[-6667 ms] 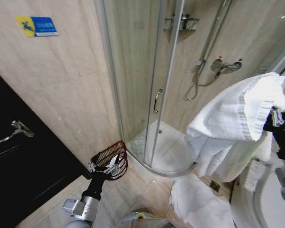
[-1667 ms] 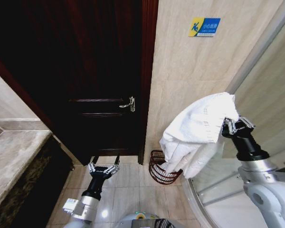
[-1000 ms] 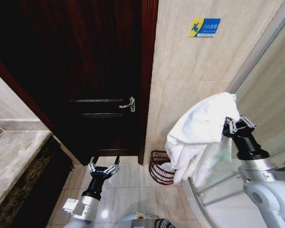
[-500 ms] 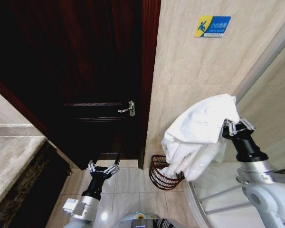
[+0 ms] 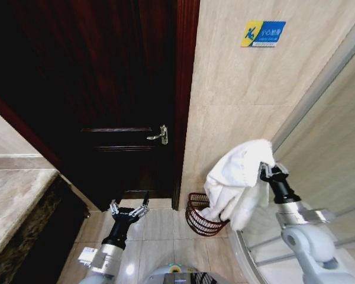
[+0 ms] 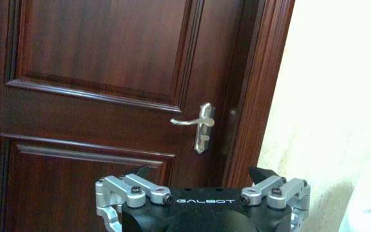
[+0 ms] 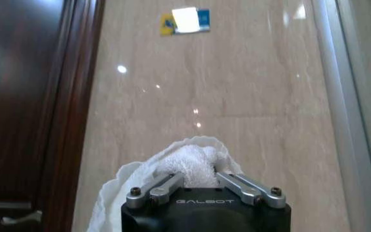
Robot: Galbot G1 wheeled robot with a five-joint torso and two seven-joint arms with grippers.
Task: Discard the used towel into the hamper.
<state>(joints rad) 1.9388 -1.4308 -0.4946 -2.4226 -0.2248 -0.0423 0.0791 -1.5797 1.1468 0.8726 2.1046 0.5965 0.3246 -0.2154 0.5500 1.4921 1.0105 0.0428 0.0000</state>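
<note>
The right tool (image 5: 266,170) is clenched on a fluffy white terry towel (image 5: 236,180), whose loose folds hang above the small round reddish-brown openwork hamper (image 5: 202,214). The hamper stands on the tiled floor at the foot of the beige wall, just beside the dark wooden door's (image 5: 106,94) frame. To do this well, the bunched cloth should be centred over the rim and lowered until the hanging tail is inside before letting go; otherwise it may drape over the edge. The left tool (image 5: 129,210) hangs low before the door, fingers spread and empty. Compared with half a second ago, the right tool has dropped and moved closer to the hamper.
</note>
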